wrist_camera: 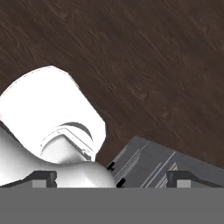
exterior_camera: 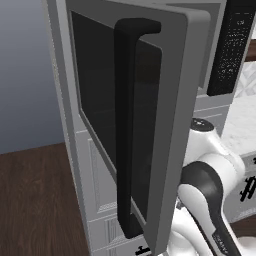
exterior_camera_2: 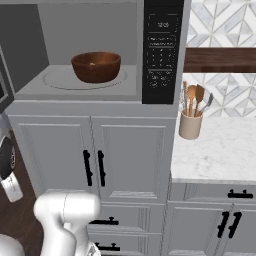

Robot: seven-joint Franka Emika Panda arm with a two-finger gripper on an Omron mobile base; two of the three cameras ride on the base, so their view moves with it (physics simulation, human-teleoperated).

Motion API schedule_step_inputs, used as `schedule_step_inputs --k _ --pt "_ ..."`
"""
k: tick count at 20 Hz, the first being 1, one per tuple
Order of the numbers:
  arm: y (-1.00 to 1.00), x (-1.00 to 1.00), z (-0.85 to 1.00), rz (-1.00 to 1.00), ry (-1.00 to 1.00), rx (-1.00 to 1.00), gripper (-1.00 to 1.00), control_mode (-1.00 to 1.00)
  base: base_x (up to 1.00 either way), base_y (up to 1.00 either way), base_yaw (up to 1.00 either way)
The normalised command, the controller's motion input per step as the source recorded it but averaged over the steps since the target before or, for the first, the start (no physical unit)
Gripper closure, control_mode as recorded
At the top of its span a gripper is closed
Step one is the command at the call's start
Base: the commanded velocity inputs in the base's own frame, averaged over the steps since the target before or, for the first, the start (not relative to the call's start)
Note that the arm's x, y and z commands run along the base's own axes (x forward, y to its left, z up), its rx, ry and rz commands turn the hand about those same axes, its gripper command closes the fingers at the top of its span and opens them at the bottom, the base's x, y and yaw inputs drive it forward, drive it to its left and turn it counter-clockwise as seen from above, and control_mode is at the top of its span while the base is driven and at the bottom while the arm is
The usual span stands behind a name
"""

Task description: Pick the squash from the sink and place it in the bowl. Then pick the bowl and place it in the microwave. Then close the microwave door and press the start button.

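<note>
Three views: left base, the microwave door (exterior_camera: 150, 120) swung open, bar handle (exterior_camera: 126, 125) foremost; right base, the bowl (exterior_camera_2: 96, 66) resting inside the microwave (exterior_camera_2: 75, 92) beside its keypad (exterior_camera_2: 162, 50); hand, the gripper (wrist_camera: 111, 178) with fingertips spread over wood floor (wrist_camera: 144, 65).

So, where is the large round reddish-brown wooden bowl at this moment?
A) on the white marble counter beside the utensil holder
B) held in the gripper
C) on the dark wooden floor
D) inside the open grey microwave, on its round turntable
D: in the right base view the large round reddish-brown wooden bowl sits on the turntable inside the grey microwave, whose door stands open.
</note>
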Motion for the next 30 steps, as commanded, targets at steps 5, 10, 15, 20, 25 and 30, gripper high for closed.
schedule_step_inputs --k 5,10,15,20,25,30 --pt "-0.35 -0.87 -0.51 0.03 -0.19 0.10 -1.00 -1.00 0.00 0.00 0.00" --pt "-0.38 -0.99 -0.27 0.10 -0.27 0.13 -1.00 -1.00 0.00 0.00 0.00" --pt "-0.35 -0.93 -0.35 0.22 -0.23 0.07 -1.00 -1.00 0.00 0.00 0.00" --pt "-0.32 -0.84 -0.47 0.19 -0.21 0.05 -1.00 -1.00 0.00 0.00 0.00" --pt "0.11 -0.54 -0.55 0.00 -0.19 0.10 -1.00 -1.00 0.00 0.00 0.00" --pt "0.38 -0.31 -0.47 0.00 -0.13 0.10 -1.00 -1.00 0.00 0.00 0.00"
